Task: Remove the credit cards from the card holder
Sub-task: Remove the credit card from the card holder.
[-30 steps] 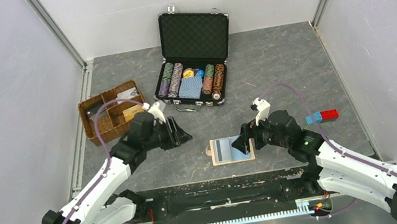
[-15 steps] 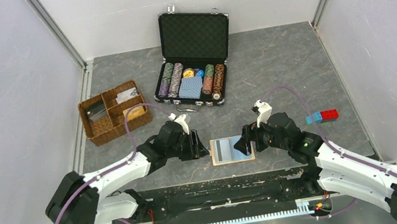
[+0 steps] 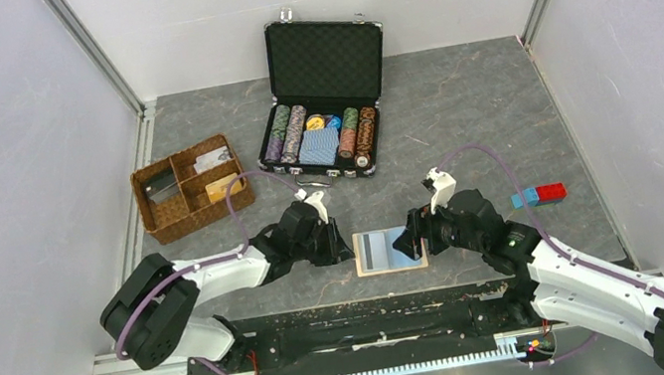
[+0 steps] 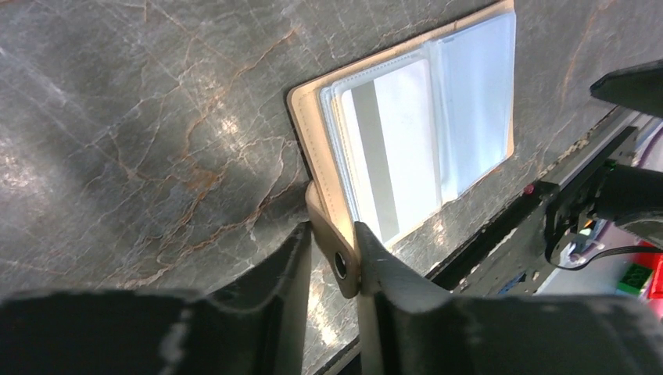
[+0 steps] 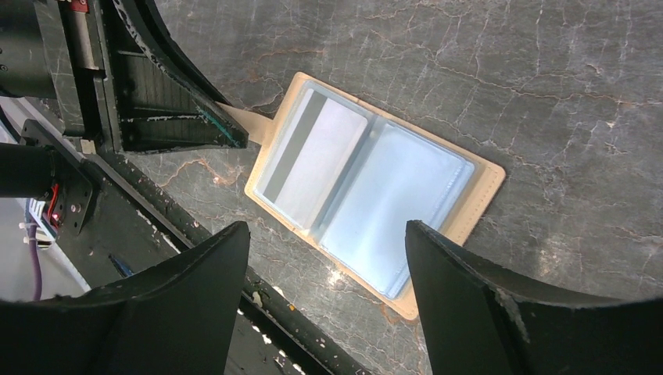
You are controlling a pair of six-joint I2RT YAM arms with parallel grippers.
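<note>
Left arm (image 3: 221, 274) swung in low, jaws pinching tab (image 4: 324, 226) of card holder (image 3: 381, 252)

Far centre on grey marbled tabletop (image 3: 465, 96): black hard case (image 3: 325, 56), lid propped open, w/ rows of round poker chips (image 3: 284, 133) either side of blue patterned card deck (image 3: 319, 146). Left of case, near wall: brown wicker divided tray (image 3: 150, 210). Far right, well apart: blue & red toy bricks (image 3: 540, 195), touching end to end.
</note>
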